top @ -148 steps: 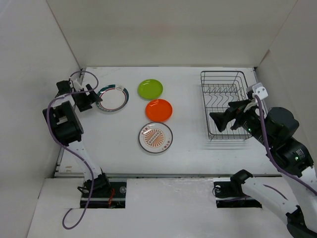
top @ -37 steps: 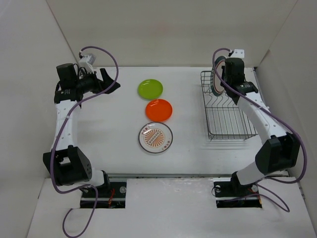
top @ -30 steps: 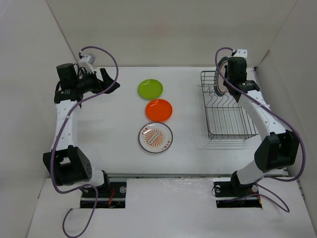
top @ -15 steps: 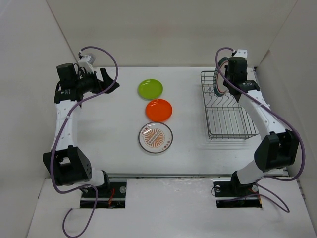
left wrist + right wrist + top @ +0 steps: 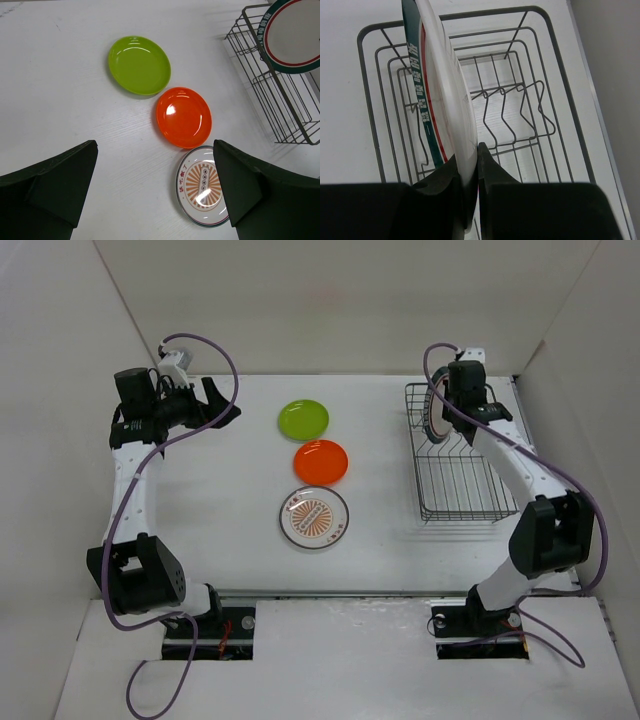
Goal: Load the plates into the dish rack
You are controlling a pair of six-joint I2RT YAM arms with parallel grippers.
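Note:
My right gripper (image 5: 438,412) (image 5: 472,150) is shut on the rim of the white plate with the dark teal rim (image 5: 432,408) (image 5: 437,95) (image 5: 292,35). It holds the plate on edge over the far left end of the dish rack (image 5: 421,480) (image 5: 369,105) (image 5: 272,75). Three plates lie flat on the table in a row: lime green (image 5: 303,418) (image 5: 139,65), orange (image 5: 320,462) (image 5: 183,117), and white with an orange pattern (image 5: 314,517) (image 5: 202,185). My left gripper (image 5: 225,405) (image 5: 155,145) hangs open at the far left, holding nothing, well away from them.
The rack's other slots hold nothing. White walls close in the table at the back and on both sides; the rack stands near the right wall. A cable loops over each arm.
The teal-rimmed plate lay flat by my left gripper several seconds ago; now my right gripper holds it at the rack. In the last second it shifted slightly left. The left arm rose, then stayed still.

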